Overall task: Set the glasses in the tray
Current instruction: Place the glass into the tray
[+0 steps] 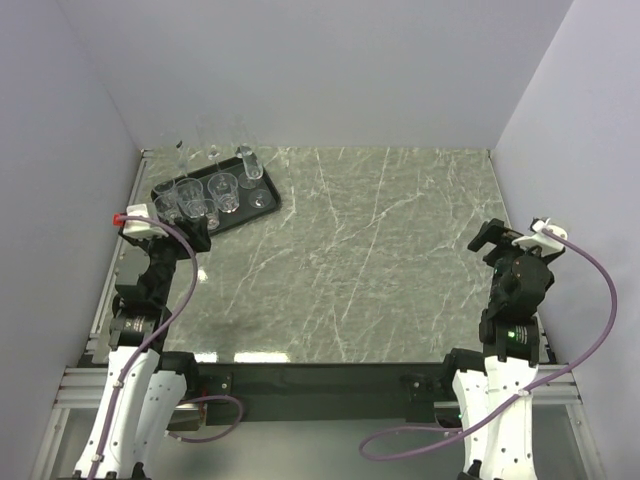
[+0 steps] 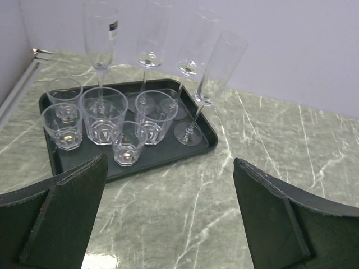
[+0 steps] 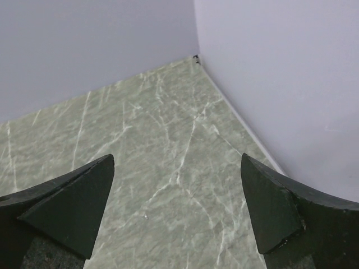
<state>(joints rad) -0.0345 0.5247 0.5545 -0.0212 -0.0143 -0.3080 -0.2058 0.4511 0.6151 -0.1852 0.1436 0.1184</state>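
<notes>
Left gripper (image 2: 171, 188) hangs spread wide and empty just short of the tray. The right gripper (image 3: 176, 179) is equally wide over bare stone by the bench's right edge, holding nothing. Bench (image 1: 380, 260) shows me no loose glass, which I read as why both arms sit at its side edges. Tray (image 2: 92, 158) lies in the far left corner. Glasses (image 2: 104, 115) all stand inside it, with tumblers (image 2: 64, 126) packed near-left and flutes (image 2: 101, 39) along the far rim, likely so tall stems sit out of the reach path. One flute (image 2: 221, 64) looks tilted at the right corner, though that may be only the lens.
</notes>
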